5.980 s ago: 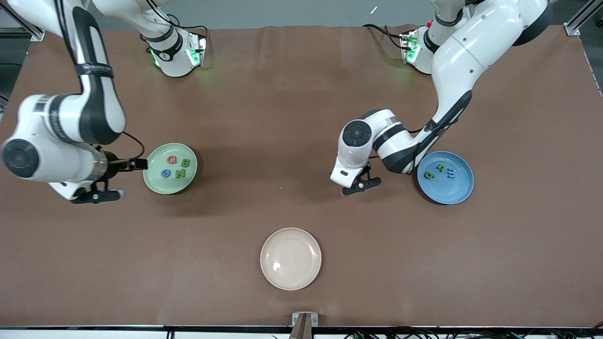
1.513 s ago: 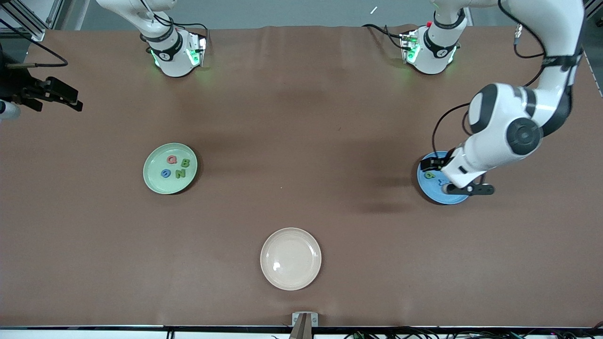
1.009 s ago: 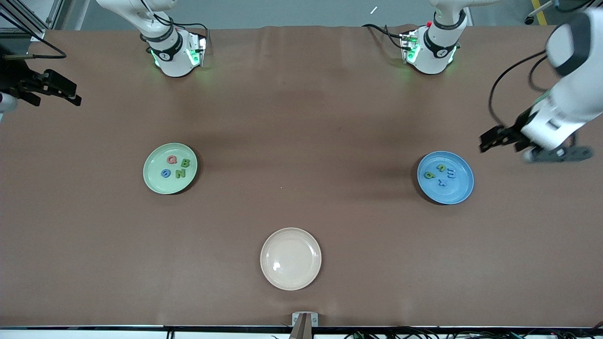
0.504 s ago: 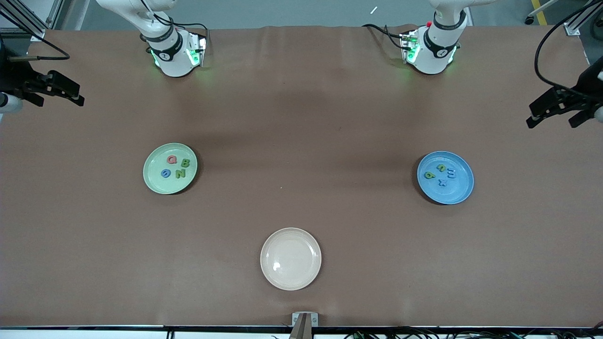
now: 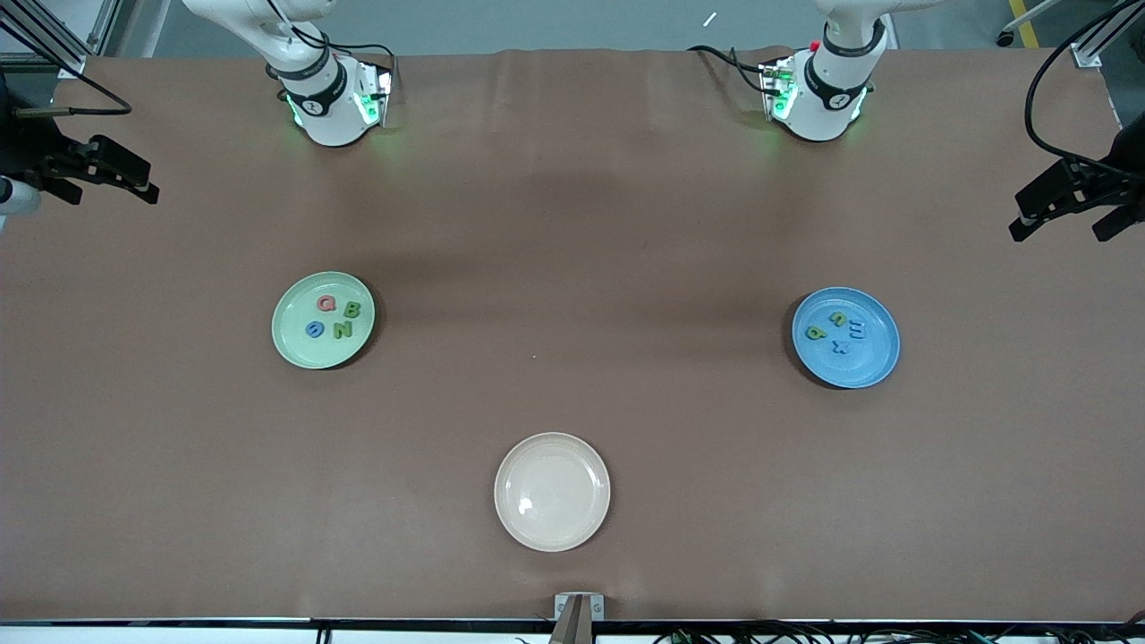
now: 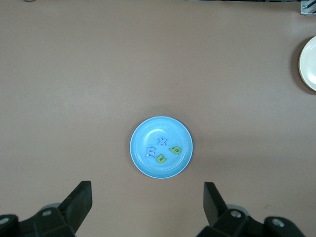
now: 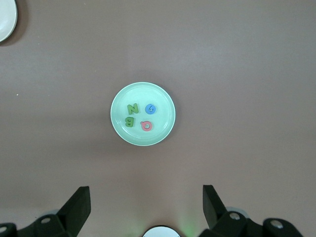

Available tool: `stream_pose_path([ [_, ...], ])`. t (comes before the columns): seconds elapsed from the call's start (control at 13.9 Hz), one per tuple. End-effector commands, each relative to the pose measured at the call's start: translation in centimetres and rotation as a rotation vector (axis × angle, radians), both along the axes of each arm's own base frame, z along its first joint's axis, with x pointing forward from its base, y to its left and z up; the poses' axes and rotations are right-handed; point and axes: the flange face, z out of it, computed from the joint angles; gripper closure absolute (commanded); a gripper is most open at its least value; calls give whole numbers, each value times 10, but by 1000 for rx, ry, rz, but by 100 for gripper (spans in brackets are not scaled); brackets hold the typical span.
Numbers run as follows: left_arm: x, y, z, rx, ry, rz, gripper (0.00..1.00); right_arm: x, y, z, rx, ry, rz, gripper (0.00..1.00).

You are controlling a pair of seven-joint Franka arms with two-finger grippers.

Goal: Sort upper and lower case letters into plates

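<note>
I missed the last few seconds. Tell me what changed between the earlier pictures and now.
Both arms pulled away from the plates to the table's ends: the left end effector left the blue plate, where a fourth letter, the x, now lies; the right end effector left the green plate. Both are open and empty. The plates, the green plate's four letters and the cream plate stayed put.

A robotics lab: two robot bases (image 5: 335, 98) with green status lights bolted onto a brown-covered counter (image 5: 572, 224), aluminium framing (image 5: 1096, 40) and loose cables (image 5: 725, 55) alongside.
</note>
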Motion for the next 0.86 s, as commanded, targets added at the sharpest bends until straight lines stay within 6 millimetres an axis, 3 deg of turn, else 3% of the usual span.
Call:
stream_pose_path([
  [0.0, 2, 4, 2, -19, 13, -19, 1, -8, -1, 2, -18, -18, -14, 0],
  [0.43, 16, 12, -14, -15, 34, -6, 1, -5, -3, 5, -17, -48, -17, 0],
  [0.58, 20, 14, -3, 12, 9, -43, 1, -5, -3, 5, -17, -51, -17, 0],
  [0.79, 22, 16, -4, 14, 12, -82, 1, -4, -3, 5, -17, -57, -17, 0],
])
